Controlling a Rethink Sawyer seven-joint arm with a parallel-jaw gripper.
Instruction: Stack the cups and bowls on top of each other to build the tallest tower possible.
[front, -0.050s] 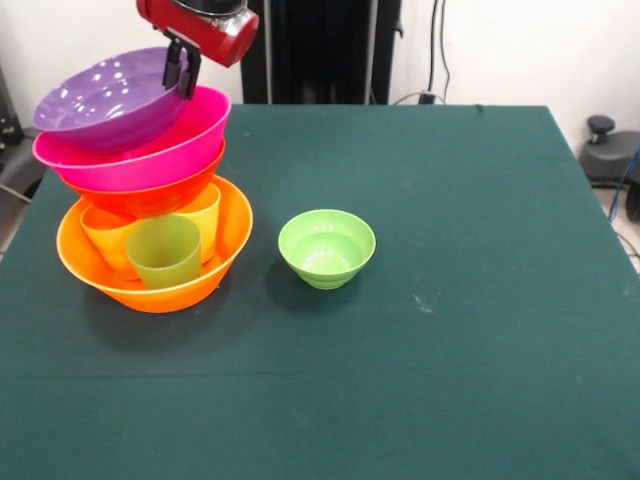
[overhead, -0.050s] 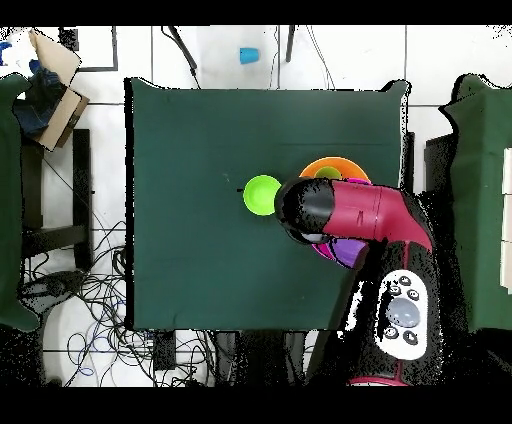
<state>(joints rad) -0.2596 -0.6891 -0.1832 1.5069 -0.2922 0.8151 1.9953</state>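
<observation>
Tower (front, -0.050s: 150, 190) at the table's (front, -0.050s: 420, 380) left side in the front view: the large orange bowl (front, -0.050s: 215, 275) holds 3 upright cups, green (front, -0.050s: 163, 251), orange (front, -0.050s: 108, 238) and yellow (front, -0.050s: 203, 215). On them rest the red-orange bowl (front, -0.050s: 150, 198), the pink bowl (front, -0.050s: 150, 155) and the tilted purple bowl (front, -0.050s: 100, 100). The gripper (front, -0.050s: 182, 68) pinches the purple bowl's right rim, fingers on either side of it. The small light green bowl (front, -0.050s: 326, 247) stands alone, just right of the tower. A blue cup (overhead, -0.050s: 248, 55) lies on the floor beyond the table.
</observation>
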